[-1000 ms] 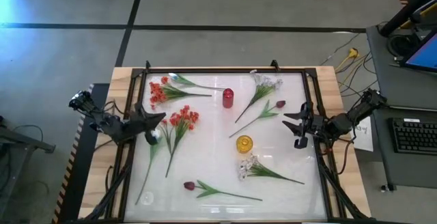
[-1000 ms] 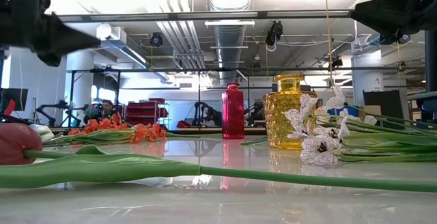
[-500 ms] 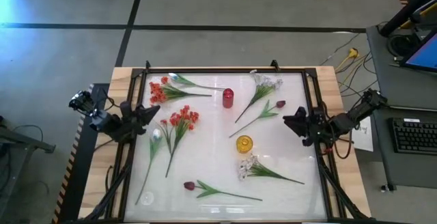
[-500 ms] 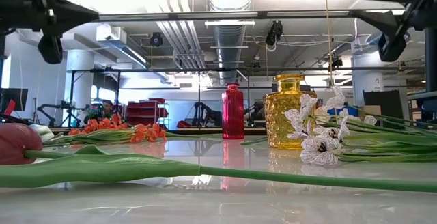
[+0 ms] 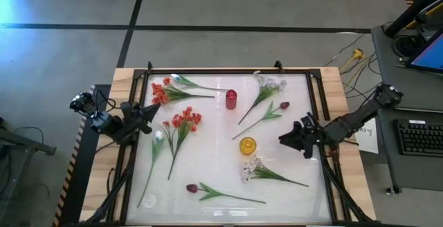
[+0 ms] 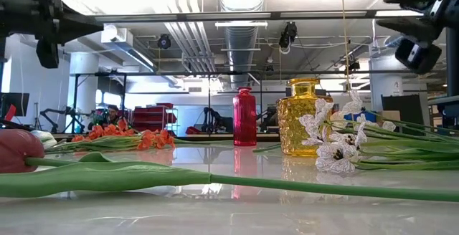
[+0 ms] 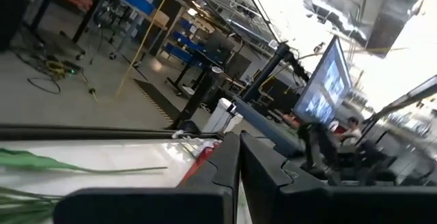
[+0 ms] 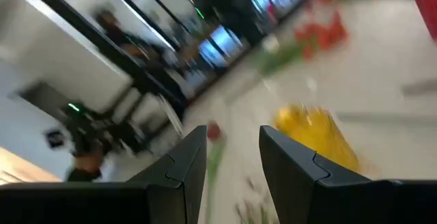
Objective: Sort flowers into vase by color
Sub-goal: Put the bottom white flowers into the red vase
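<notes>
Long-stemmed flowers lie flat on the white table: red-orange clusters point(image 5: 160, 92) point(image 5: 185, 120), white tulips point(image 5: 158, 137) point(image 5: 176, 79), dark red tulips point(image 5: 284, 106) point(image 5: 192, 187) and white sprays point(image 5: 270, 83) point(image 5: 250, 170). A red vase point(image 5: 230, 99) and a yellow vase point(image 5: 247, 144) stand upright mid-table. My left gripper point(image 5: 149, 111) hovers shut at the left edge, above the table, beside the orange clusters. At the right side, my right gripper point(image 5: 284, 136) is open and holds nothing, pointing toward the yellow vase point(image 8: 317, 138).
A black frame point(image 5: 228, 70) runs around the table top. Beyond the right edge stands a desk with a keyboard point(image 5: 421, 135). Bare table surface lies between the yellow vase and my right gripper, and along the near left corner.
My right gripper has rolled about its own axis and gone lower and toward the table's near edge, closer to the yellow vase. My left gripper has rolled, tipped up toward level and drawn back a little toward the left edge. No flower has moved.
</notes>
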